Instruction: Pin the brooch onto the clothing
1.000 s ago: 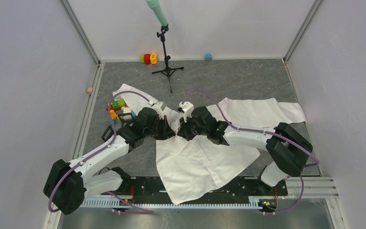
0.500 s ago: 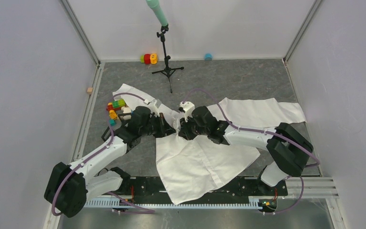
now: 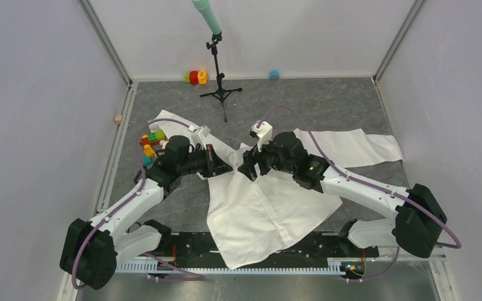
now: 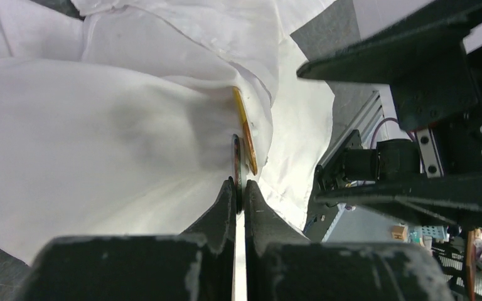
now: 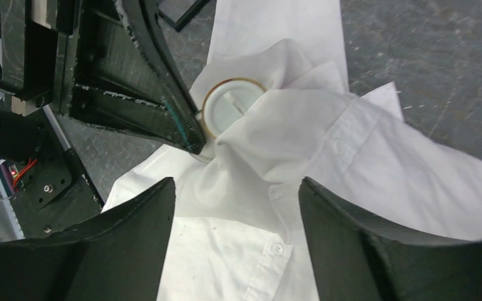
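White shirt [image 3: 257, 210] lies spread flat, one fold bunched up between the arms. Left gripper [image 4: 238, 188], arm stretched low toward centre, is pinched nearly closed on the brooch [image 4: 245, 141] rim, brooch edge-on against that fold. Right gripper [image 5: 235, 188] faces it from opposite, just short, jaws wide apart, empty. Whether the pin pierces cloth is unclear.

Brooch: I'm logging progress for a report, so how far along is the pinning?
Done: the brooch sits against a raised fold of the shirt. In hand: the left pincer is shut on the brooch's edge; the right pincer hangs open, empty. Left: whether the pin is through the cloth cannot be seen; release comes after.
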Controlling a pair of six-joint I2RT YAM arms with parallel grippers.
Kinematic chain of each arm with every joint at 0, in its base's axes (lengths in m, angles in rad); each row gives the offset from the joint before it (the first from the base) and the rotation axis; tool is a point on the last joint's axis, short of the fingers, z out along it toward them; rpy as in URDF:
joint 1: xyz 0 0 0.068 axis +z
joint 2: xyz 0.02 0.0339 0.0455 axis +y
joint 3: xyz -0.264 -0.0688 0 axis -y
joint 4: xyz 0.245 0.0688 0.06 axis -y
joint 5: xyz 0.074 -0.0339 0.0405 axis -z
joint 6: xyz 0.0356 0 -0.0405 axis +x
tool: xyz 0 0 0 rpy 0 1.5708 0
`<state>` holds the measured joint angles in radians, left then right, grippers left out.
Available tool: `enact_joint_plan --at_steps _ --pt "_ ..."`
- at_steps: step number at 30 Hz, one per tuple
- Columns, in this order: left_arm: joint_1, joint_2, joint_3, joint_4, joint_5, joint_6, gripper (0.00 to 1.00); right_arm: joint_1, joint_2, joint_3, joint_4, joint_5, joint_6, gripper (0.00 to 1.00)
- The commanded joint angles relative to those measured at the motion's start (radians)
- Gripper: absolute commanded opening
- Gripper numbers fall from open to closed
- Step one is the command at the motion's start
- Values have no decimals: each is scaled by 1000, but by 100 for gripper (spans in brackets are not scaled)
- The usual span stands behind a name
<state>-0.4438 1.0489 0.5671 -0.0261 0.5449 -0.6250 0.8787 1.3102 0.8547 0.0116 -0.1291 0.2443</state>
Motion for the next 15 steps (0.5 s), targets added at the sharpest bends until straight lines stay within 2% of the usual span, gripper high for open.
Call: enact_joint_plan --at_steps 1,3,7,15 --pt "8 -44 72 -27 90 109 2 -41 -57 36 9 -31 -114 83" --pt "8 -45 114 -96 104 166 2 -89 -81 22 57 -101 -123 87" --pt "10 -55 154 -175 124 259 2 -180 -103 -2 170 -323 -147 90" --pt "10 -65 167 -167 182 286 2 -197 -104 -10 246 -451 -235 91"
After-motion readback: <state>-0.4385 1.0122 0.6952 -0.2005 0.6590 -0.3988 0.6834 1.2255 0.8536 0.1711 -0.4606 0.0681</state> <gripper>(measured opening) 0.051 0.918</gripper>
